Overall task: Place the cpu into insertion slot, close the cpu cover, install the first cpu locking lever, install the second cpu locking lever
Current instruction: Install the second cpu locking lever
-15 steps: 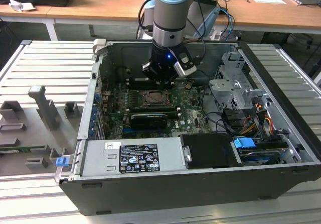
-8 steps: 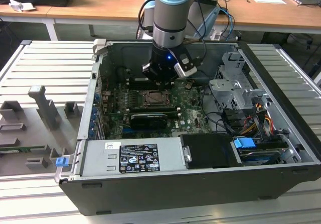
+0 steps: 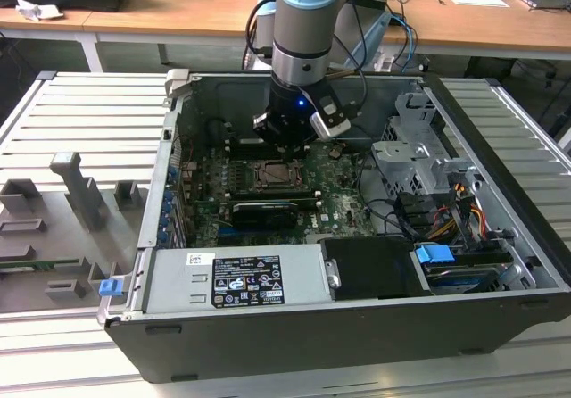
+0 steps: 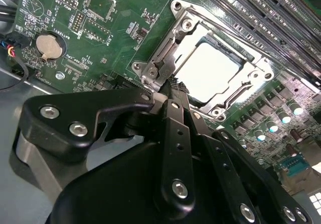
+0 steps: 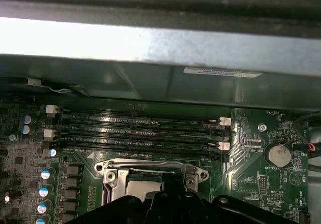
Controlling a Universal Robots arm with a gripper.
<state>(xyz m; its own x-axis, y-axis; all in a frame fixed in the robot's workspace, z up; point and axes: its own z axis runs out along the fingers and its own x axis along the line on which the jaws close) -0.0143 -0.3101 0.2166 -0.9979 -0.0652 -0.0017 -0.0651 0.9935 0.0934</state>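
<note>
The arm is hanging over the open computer case [image 3: 500, 237], its hand [image 4: 173, 86] sitting just above the socket in the middle of the motherboard [image 4: 100, 38]. The hand's fingertips are looking pinched together with nothing between them, tips just beside the socket's near edge.

The cpu [image 4: 213, 71] is lying flat in the socket, pale metal face up and glaring. The cpu cover [image 4: 183, 38] is appearing to lie down around it, the frame ringing the chip on all sides. Whether the locking levers are latched, I cannot tell.

Handling guess: the chip is light, stiff and slick-faced, with a fragile underside, so edges only. The cover is thin sheet metal, stiff but springy; it is best pushed on a frame rail, not the chip. Levers would be thin wire, springy, likely to slip off a fingertip.

The memory slots [image 5: 140, 131] are running along the socket's far side, toward the case wall.
</note>
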